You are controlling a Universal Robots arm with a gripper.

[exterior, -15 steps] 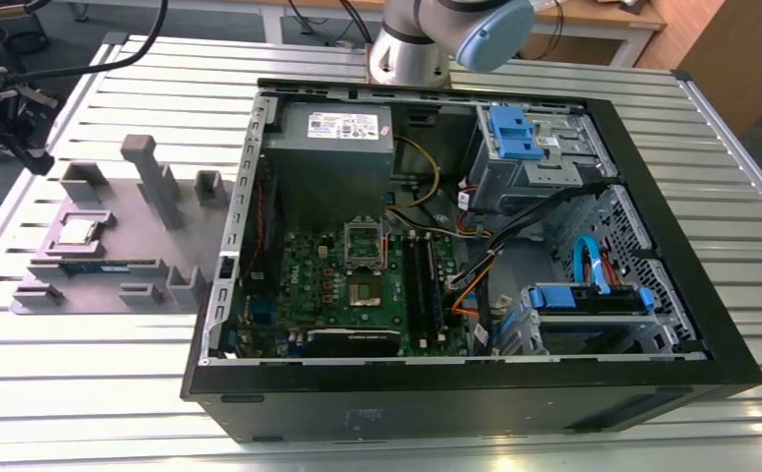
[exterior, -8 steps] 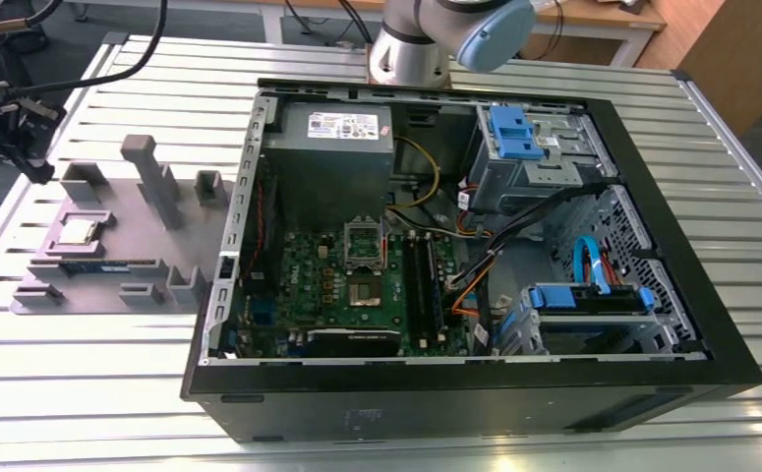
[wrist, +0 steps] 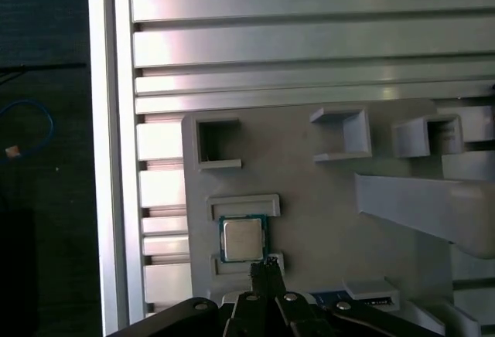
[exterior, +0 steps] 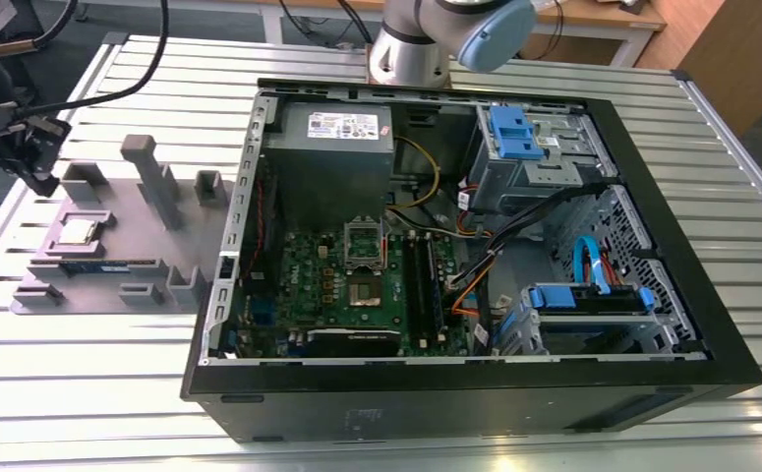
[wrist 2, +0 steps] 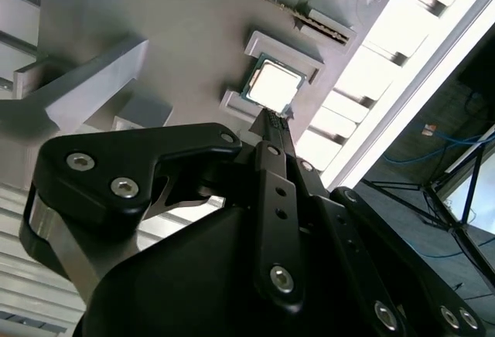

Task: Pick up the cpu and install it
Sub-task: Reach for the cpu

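The cpu (exterior: 82, 231), a small square chip with a silvery top, lies flat in a recess of the grey holder block (exterior: 177, 241) at the exterior view's left, outside the computer case. Both wrist views show the cpu (wrist 2: 271, 83) (wrist: 242, 238) just beyond my black fingertips. My gripper (exterior: 47, 182) (wrist 2: 275, 123) (wrist: 265, 266) hangs by the block's far left corner, a short way off the chip, shut with nothing between its fingers. The metal-framed socket (exterior: 365, 243) sits on the green board (exterior: 315, 285) inside the case.
The open black computer case (exterior: 670, 246) lies on the slatted aluminium table (exterior: 92, 393), holding a grey power-supply box (exterior: 334, 147), blue drive brackets (exterior: 518, 133) and loose cables. A dark memory stick (exterior: 98, 266) and tall posts (exterior: 145, 172) stand on the holder block. The table edge (wrist: 112, 159) runs close by.
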